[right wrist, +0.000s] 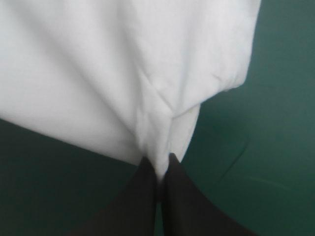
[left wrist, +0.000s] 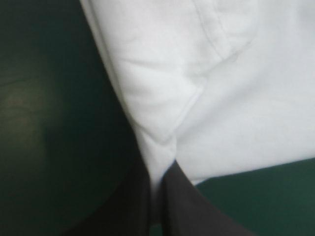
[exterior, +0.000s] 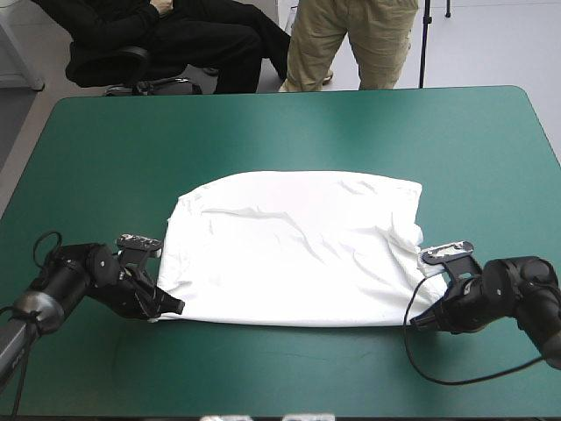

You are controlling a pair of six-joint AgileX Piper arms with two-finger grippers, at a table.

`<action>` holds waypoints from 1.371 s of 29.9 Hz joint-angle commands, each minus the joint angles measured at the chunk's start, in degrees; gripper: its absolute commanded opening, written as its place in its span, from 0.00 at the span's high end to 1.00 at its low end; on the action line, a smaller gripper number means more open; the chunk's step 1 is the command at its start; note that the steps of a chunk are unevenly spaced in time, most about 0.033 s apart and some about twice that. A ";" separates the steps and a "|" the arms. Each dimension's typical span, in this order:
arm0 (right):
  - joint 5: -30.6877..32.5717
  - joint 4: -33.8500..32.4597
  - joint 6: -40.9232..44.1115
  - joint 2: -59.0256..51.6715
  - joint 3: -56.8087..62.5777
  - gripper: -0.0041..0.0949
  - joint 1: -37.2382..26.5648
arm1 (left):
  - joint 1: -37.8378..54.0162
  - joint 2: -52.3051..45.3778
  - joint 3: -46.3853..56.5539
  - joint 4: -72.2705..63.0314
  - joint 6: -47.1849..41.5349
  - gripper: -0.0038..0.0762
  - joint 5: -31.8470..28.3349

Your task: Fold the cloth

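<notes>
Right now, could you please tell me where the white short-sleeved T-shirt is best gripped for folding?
Probably by its two near corners, coming in low from the table's near edge. The white short-sleeved T-shirt lies spread flat on the teal-green table cover, so only its edges offer a pinch; the left gripper and right gripper are each shut on one such corner.

The T-shirt [exterior: 289, 254] is creased matt cloth; the teal-green cover [exterior: 289, 132] looks smooth.
</notes>
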 commanded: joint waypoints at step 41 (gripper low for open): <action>-13.90 -1.28 -3.53 37.41 -48.85 0.96 -6.54 | -0.23 25.52 -33.48 -1.43 -5.13 0.97 -27.43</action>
